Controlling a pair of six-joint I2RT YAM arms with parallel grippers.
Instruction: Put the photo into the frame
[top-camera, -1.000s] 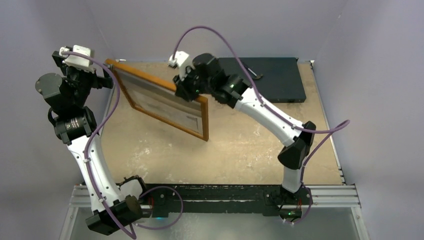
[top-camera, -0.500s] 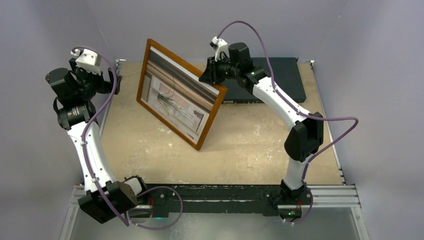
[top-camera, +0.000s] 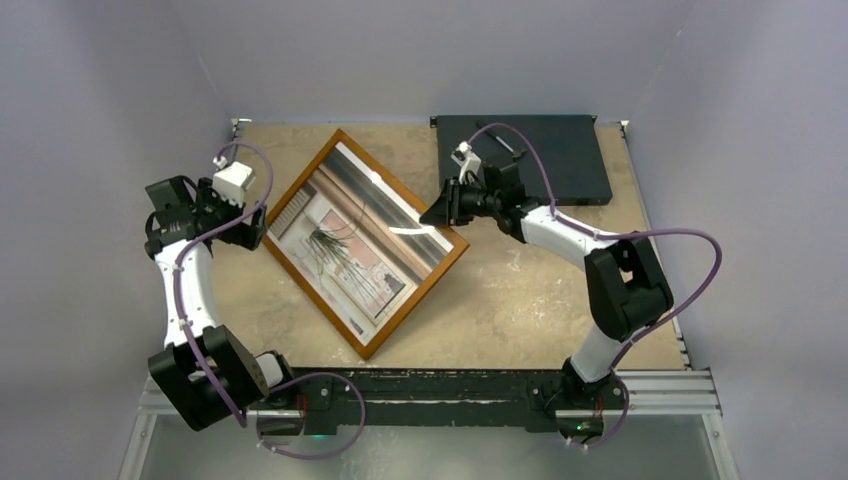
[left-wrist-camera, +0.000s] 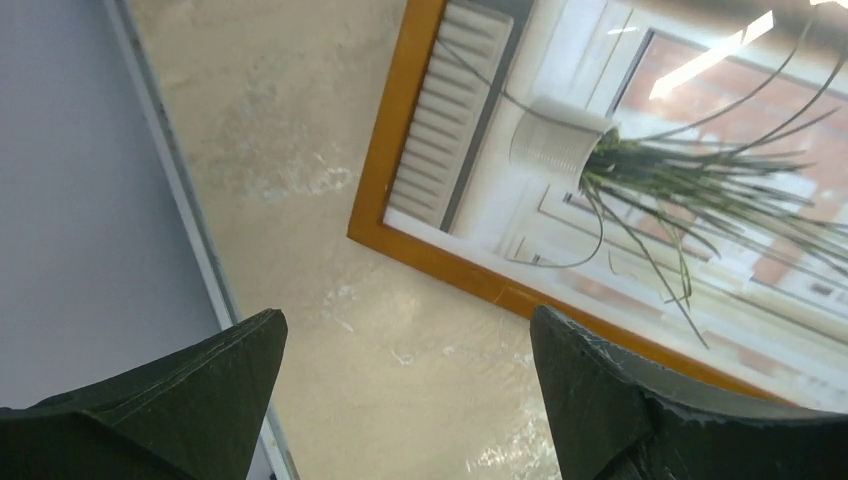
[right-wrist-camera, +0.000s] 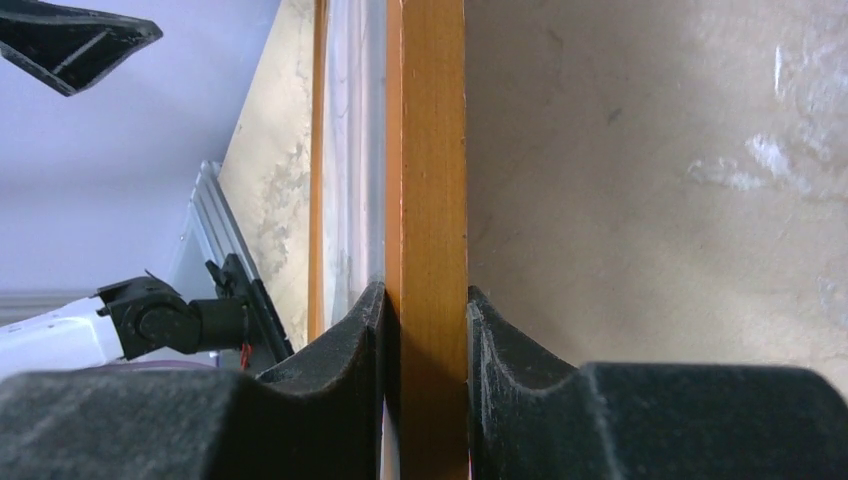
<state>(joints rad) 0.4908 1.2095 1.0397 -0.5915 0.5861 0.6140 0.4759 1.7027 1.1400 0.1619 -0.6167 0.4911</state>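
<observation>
The frame, thin orange-brown wood, is held tilted, picture side up, above the middle of the table, turned like a diamond. The photo shows behind its pane: a beige and reddish building with dark grass-like lines. My right gripper is shut on the frame's far right edge. In the right wrist view both pads press the wooden rail of the frame edge-on, with the right gripper around it. My left gripper stands open beside the frame's left corner, holding nothing. From the left wrist, the left gripper hangs over bare table, the frame and photo just beyond.
A black flat box lies at the back right of the table, behind the right arm. The table's metal rim and grey wall run close on the left. The arms' mounting rail spans the near edge.
The right arm has swung the frame down from standing high on edge to a lower tilt, picture side up. The left arm has dropped lower and drawn in beside the frame's left corner, still open.
</observation>
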